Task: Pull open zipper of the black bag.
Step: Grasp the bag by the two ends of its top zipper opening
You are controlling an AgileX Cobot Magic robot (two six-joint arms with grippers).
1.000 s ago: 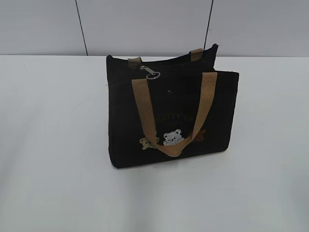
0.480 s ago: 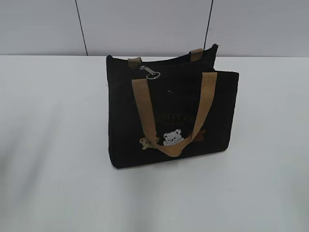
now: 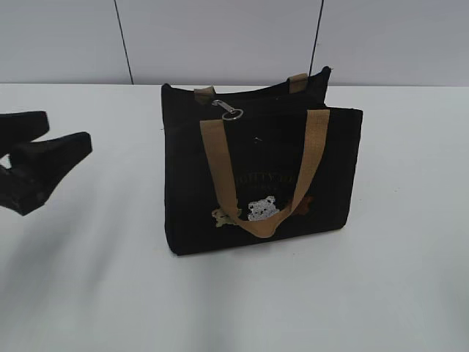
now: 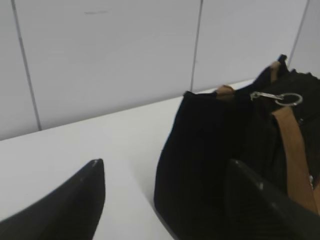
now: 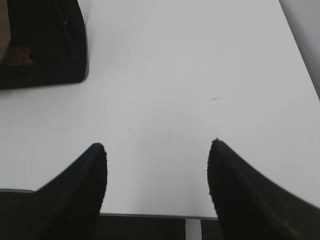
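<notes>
The white table (image 3: 88,279) carries the black bag (image 3: 256,176), standing upright, well to the right of the left gripper (image 3: 62,130). That gripper reaches in from the left edge of the exterior view, raised off the table, its jaws spread and empty, pointing toward the bag's near end. The right gripper (image 5: 157,150) hovers over bare table, jaws apart and holding nothing, the bag's corner up and to its left. The zipper (image 4: 276,97) lies along the bag's top, its silver ring above and right of the left fingertips (image 4: 95,167).
</notes>
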